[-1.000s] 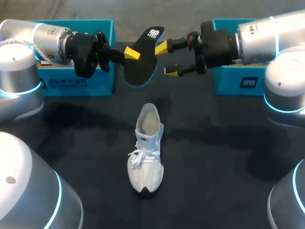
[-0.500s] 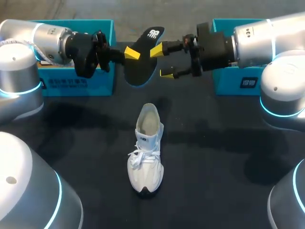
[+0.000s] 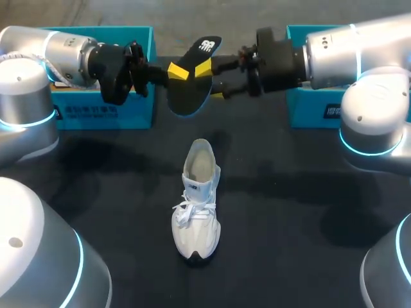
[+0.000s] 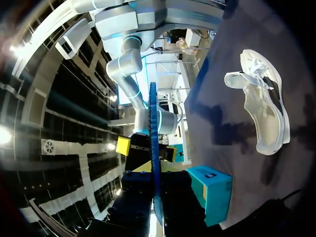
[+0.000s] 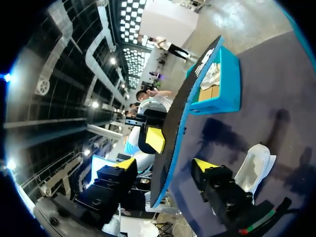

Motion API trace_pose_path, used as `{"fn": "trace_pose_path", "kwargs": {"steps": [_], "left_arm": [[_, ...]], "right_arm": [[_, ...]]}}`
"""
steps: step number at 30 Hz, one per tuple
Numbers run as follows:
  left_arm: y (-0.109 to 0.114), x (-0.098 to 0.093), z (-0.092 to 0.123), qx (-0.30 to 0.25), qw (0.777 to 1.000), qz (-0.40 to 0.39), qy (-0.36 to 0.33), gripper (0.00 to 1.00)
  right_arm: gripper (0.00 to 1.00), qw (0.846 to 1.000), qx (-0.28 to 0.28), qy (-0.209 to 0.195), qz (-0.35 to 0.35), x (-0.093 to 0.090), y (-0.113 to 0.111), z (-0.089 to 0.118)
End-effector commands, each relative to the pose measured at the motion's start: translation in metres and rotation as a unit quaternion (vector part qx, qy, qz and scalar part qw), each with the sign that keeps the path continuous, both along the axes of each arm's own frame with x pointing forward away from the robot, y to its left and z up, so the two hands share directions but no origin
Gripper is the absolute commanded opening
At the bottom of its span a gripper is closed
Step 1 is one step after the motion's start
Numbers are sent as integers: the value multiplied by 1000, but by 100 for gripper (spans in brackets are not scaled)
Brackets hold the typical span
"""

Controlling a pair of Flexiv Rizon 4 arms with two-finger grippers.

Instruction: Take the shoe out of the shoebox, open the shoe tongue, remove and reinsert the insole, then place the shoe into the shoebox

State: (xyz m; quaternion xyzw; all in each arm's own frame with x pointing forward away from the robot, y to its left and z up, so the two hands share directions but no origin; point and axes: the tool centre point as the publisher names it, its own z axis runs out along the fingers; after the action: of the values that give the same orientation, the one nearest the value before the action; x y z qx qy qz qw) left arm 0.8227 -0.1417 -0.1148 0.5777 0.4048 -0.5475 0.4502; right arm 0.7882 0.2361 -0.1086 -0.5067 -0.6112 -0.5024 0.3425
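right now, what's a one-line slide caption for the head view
Left gripper holds the black insole aloft, the open right gripper straddling it, with the white sneaker standing on the table.

The insole (image 3: 192, 80) is showing black, with a blue rim and a white mark at one end. The shoe (image 3: 198, 205) is showing white, with black under its toe. The left shoebox (image 3: 138, 45) and right shoebox (image 3: 298, 114) are showing teal, the table (image 3: 295, 212) black. The left gripper (image 3: 182, 73) and right gripper (image 3: 212, 82) are wearing bright yellow tips

Black table (image 3: 289, 212), white shoe (image 3: 197, 205) mid, teal L box (image 3: 103, 119), R box (image 3: 314, 115)
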Motion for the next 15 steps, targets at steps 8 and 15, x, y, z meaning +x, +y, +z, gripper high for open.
{"fn": "trace_pose_path", "kwargs": {"steps": [8,15], "left_arm": [[-1,-1,0,0,1000,1,-1,0],[-1,-1,0,0,1000,1,-1,0]], "right_arm": [[63,1000,-2,6,3,2,18,-2],[48,1000,-1,11,2,-1,19,-3]]}}
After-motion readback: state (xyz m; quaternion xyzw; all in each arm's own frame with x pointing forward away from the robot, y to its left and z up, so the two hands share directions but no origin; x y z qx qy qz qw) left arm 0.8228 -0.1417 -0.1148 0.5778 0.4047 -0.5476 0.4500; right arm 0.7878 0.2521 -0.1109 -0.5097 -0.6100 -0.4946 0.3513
